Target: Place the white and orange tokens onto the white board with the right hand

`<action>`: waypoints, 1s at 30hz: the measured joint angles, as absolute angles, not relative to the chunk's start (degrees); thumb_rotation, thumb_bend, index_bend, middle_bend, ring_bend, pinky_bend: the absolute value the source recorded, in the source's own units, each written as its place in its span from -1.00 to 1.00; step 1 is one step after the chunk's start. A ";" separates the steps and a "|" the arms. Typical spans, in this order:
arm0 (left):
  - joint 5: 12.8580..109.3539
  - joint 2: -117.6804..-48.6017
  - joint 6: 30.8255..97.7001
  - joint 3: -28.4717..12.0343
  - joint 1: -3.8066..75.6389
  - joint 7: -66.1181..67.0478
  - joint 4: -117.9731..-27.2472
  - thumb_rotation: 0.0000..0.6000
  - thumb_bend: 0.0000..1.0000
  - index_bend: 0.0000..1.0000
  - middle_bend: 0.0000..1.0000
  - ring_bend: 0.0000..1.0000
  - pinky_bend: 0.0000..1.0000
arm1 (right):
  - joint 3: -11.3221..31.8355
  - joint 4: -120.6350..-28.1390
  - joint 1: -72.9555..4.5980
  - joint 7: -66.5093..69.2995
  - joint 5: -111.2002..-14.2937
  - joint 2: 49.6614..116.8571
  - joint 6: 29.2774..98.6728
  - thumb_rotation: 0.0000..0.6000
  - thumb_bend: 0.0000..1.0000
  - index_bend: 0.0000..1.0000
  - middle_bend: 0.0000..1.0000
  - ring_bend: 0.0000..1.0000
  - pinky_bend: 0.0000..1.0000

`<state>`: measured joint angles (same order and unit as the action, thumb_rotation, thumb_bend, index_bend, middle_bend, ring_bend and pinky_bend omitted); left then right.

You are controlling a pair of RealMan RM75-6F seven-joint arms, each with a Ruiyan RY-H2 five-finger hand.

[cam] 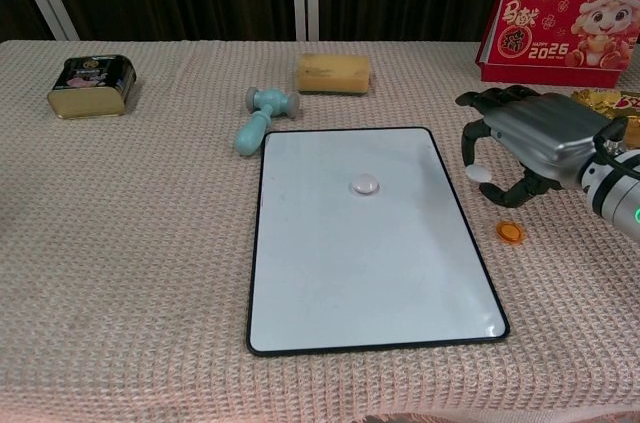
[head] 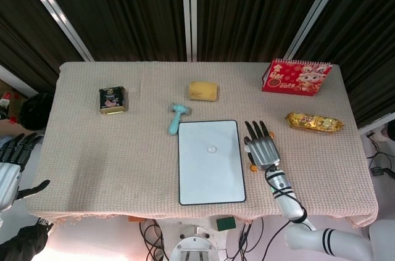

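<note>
The right robot hand (cam: 530, 138) is hovering just off the right edge of the white board (cam: 370, 243), fingers curled downward and pinching a white token (cam: 479, 173) at their tips. That token is looking small, thin, light and stiff, probably slick, so a pinch across its rim seems the surest hold. An orange token (cam: 510, 231) is lying on the bench (cam: 130, 243) just right of the board, below the hand, untouched; being so flat, it is likely needing fingertips under its edge. Another white token (cam: 364, 184) is already sitting near the board's middle. The left robot hand (head: 13, 165) is hanging released beyond the bench's left edge.
</note>
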<state>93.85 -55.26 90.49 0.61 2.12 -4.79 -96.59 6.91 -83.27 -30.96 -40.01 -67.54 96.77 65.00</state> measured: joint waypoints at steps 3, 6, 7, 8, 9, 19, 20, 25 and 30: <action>93.79 -55.28 90.35 0.61 2.19 -4.59 -96.69 1.00 -0.82 -0.81 -0.86 -1.00 -0.77 | 7.57 -83.75 -32.62 -42.33 -67.03 97.63 63.81 1.00 -0.21 -0.01 -1.00 -1.00 -1.00; 93.77 -55.29 90.36 0.58 2.21 -4.63 -96.65 1.00 -0.82 -0.81 -0.86 -1.00 -0.77 | 8.40 -83.22 -34.46 -44.81 -65.58 99.68 62.47 1.00 -0.21 -0.01 -1.00 -1.00 -1.00; 93.71 -55.29 90.33 0.58 2.22 -4.72 -96.61 1.00 -0.82 -0.81 -0.86 -1.00 -0.77 | 8.72 -82.70 -35.13 -45.72 -64.84 100.65 62.06 1.00 -0.21 -0.01 -1.00 -1.00 -1.00; 93.59 -55.26 90.29 0.56 2.22 -4.89 -96.55 1.00 -0.82 -0.81 -0.86 -1.00 -0.77 | 8.93 -82.22 -35.60 -46.34 -64.33 101.37 61.81 1.00 -0.21 -0.01 -1.00 -1.00 -1.00; 93.49 -55.24 90.26 0.53 2.23 -5.06 -96.50 1.00 -0.82 -0.81 -0.86 -1.00 -0.77 | 9.09 -81.68 -36.03 -46.92 -63.83 102.06 61.58 1.00 -0.21 -0.01 -1.00 -1.00 -1.00; 93.53 -55.07 90.17 0.51 2.35 -6.59 -95.71 1.00 -0.82 -0.81 -0.86 -1.00 -0.77 | 9.28 -78.81 -38.39 -49.33 -61.47 105.50 60.95 1.00 -0.21 -0.01 -1.00 -1.00 -1.00; 93.71 -55.08 90.16 0.56 2.39 -6.55 -95.71 1.00 -0.82 -0.81 -0.86 -1.00 -0.77 | 9.24 -78.69 -38.51 -49.41 -61.40 105.66 60.98 1.00 -0.21 0.00 -1.00 -1.00 -1.00; 93.83 -55.10 90.29 0.64 2.35 -6.36 -95.82 1.00 -0.82 -0.81 -0.86 -1.00 -0.77 | 8.99 -78.44 -39.03 -49.50 -61.36 106.06 61.17 1.00 -0.21 0.00 -1.00 -1.00 -1.00; 93.75 -55.11 90.35 0.61 2.32 -6.23 -95.94 1.00 -0.82 -0.81 -0.86 -1.00 -0.77 | 8.83 -78.74 -39.55 -49.65 -61.54 106.19 61.36 1.00 -0.21 -0.04 -1.00 -1.00 -1.00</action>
